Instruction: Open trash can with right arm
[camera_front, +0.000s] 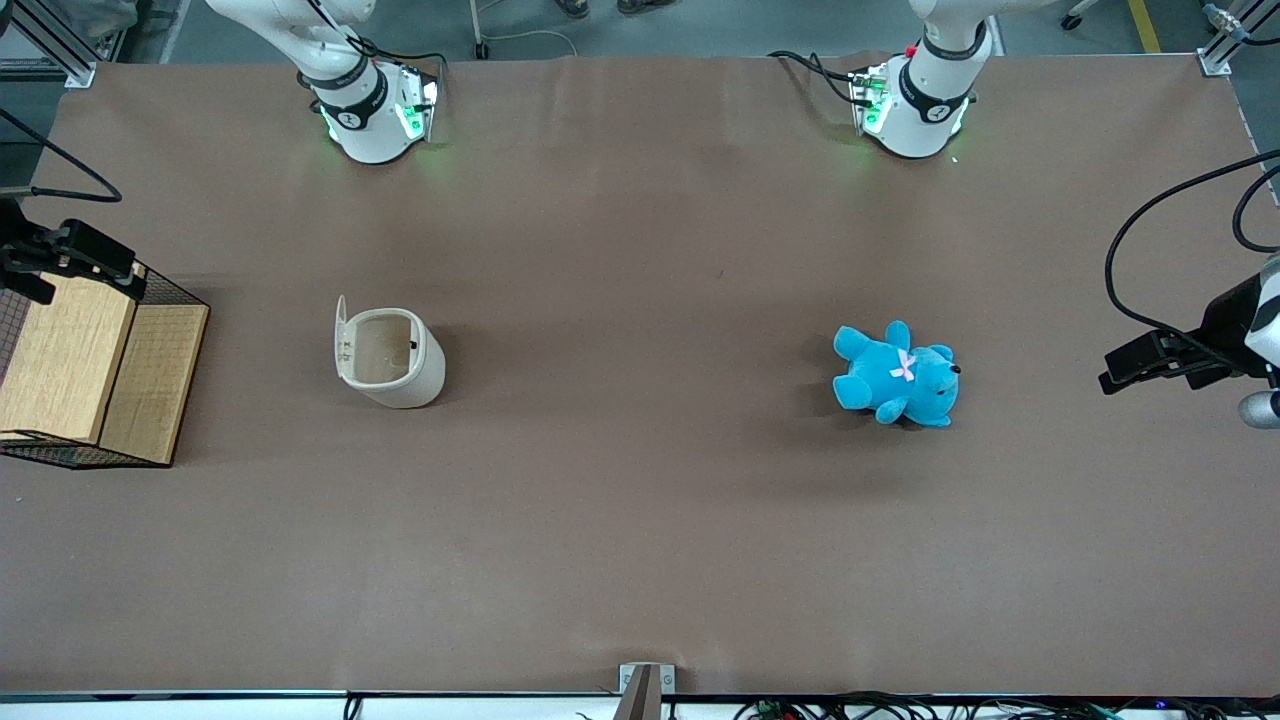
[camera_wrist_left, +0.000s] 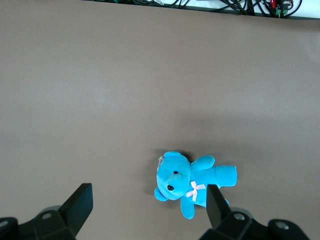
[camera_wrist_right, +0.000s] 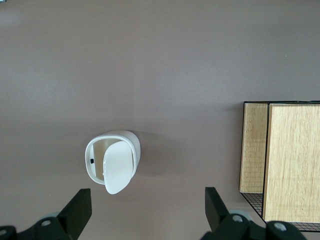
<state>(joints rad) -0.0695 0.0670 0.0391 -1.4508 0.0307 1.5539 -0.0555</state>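
The cream-white trash can (camera_front: 392, 358) stands on the brown table, toward the working arm's end. Its flip lid (camera_front: 342, 338) stands raised on its hinge and the brownish inside shows. It also shows in the right wrist view (camera_wrist_right: 95, 155), with the lid (camera_wrist_right: 118, 169) tipped up over the mouth. My right arm's gripper (camera_front: 88, 262) hovers high over the wire basket, well apart from the can and farther toward the table's end. In the right wrist view the gripper (camera_wrist_right: 147, 210) is open and empty, with its black fingers (camera_wrist_right: 80, 206) spread wide above bare table.
A wood-panelled wire basket (camera_front: 100, 372) stands at the working arm's end of the table, beside the can; it also shows in the right wrist view (camera_wrist_right: 280, 160). A blue teddy (camera_front: 897, 375) lies toward the parked arm's end and shows in the left wrist view (camera_wrist_left: 192, 182).
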